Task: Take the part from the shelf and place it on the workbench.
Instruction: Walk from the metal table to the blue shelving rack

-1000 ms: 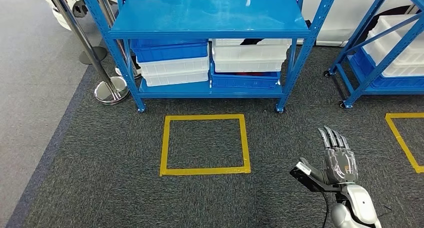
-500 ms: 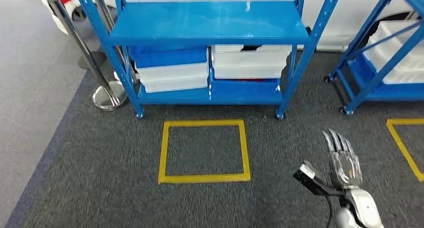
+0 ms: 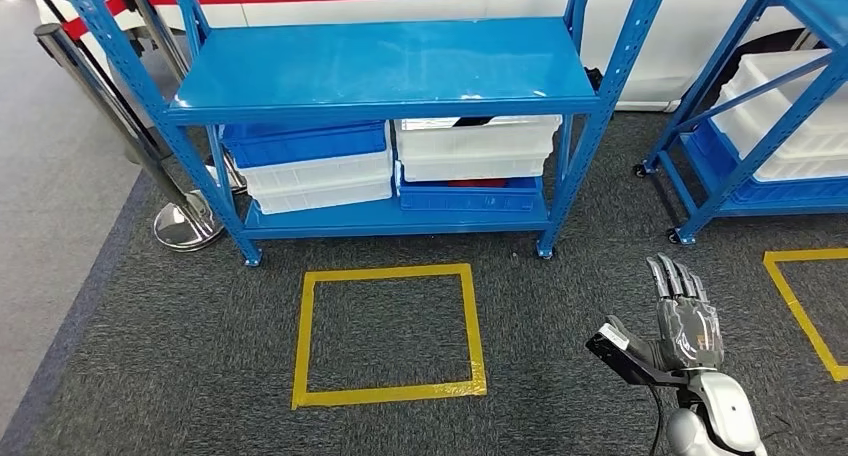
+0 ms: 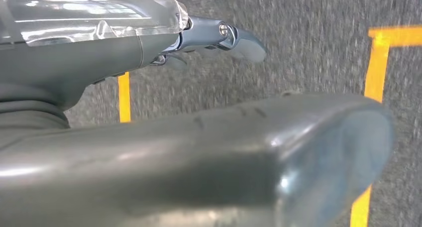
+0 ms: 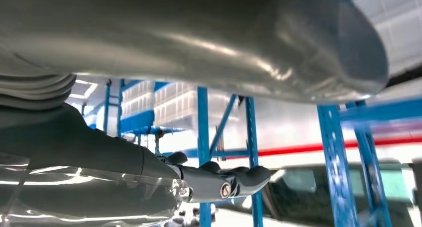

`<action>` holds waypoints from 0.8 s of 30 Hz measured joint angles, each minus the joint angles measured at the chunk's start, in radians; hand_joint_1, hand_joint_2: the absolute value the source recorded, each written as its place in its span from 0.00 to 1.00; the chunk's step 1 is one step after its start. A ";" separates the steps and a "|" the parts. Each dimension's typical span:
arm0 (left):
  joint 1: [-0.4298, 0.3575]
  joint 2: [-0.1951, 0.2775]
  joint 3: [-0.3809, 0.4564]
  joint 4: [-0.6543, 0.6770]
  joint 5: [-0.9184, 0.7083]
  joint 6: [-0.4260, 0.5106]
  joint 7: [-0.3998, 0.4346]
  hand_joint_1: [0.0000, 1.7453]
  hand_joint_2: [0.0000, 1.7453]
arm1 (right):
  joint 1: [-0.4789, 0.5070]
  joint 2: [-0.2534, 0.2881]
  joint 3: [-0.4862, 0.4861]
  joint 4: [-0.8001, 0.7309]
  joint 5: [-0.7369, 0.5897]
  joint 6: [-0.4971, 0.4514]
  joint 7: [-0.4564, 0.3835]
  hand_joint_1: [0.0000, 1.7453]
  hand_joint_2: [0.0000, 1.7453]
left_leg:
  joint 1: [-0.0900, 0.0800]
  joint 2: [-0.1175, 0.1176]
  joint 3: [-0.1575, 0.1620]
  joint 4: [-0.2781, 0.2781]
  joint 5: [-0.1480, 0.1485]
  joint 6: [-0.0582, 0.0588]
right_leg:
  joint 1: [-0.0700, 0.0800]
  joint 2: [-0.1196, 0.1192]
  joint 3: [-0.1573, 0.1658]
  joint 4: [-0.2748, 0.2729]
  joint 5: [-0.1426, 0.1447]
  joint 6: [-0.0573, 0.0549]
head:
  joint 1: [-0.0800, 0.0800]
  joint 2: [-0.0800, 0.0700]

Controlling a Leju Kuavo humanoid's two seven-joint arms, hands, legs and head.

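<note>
My right hand is empty, fingers straight and apart, raised over the carpet right of the yellow tape square. My left hand also holds nothing, fingers out, above the carpet. Blue shelf ahead, bins on its lower level; can't make out the part.

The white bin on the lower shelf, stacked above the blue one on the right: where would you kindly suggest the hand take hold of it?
Probably the front rim of the white bin, approached from the open front of the shelf. The shelf deck above blocks a top approach and the uprights flank the sides. The right hand, open and empty, is nearer.
</note>
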 joint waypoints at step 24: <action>-0.036 -0.003 -0.010 0.000 -0.002 -0.001 0.015 0.00 0.00 | 0.024 -0.003 -0.017 -0.025 -0.011 -0.002 -0.006 0.00 0.00 | 0.036 0.009 0.164 0.250 -0.319 -0.068 | -0.026 -0.022 -0.272 0.041 0.226 0.006 | 0.000 0.000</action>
